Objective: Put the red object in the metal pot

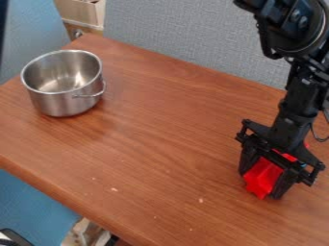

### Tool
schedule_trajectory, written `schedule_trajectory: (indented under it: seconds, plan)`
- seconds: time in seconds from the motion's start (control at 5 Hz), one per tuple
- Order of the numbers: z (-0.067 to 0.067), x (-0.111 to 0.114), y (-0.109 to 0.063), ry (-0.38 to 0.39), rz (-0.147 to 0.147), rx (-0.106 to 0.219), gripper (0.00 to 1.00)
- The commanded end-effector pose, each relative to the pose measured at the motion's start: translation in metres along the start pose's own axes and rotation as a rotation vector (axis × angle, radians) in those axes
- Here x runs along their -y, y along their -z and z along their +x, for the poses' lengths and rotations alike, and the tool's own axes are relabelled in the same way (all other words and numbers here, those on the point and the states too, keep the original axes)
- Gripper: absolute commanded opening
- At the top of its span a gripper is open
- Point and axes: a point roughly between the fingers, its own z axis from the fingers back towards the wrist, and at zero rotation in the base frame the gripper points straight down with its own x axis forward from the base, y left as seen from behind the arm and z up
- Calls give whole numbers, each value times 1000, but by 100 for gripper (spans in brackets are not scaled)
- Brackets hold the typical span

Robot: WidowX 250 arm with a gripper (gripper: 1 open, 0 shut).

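The red object [266, 180], a bright red block, lies on the wooden table [154, 125] near its right edge. My gripper [275, 182] points down over it, its black fingers [248, 156] pressed against the block's two sides, shut on it. The block still rests on the tabletop. The metal pot [38, 100], round, shiny and empty, stands at the table's far left corner, well away from the gripper. The black arm [298, 86] rises from the gripper toward the upper right.
The table's front edge runs diagonally from the left down to the bottom middle, with blue floor beyond it. A beige box-like thing [83, 12] stands behind the table at the top left. A grey wall backs the scene.
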Motion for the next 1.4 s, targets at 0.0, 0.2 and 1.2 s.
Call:
schedule_trajectory:
  seconds: [0.0, 0.2, 1.2]
  plan:
    - [6, -1, -15, -12, -13, 47, 100]
    - [6, -2, -17, -15, -14, 46, 0]
    - [-17, -39, -84, -121, -25, 112, 0]
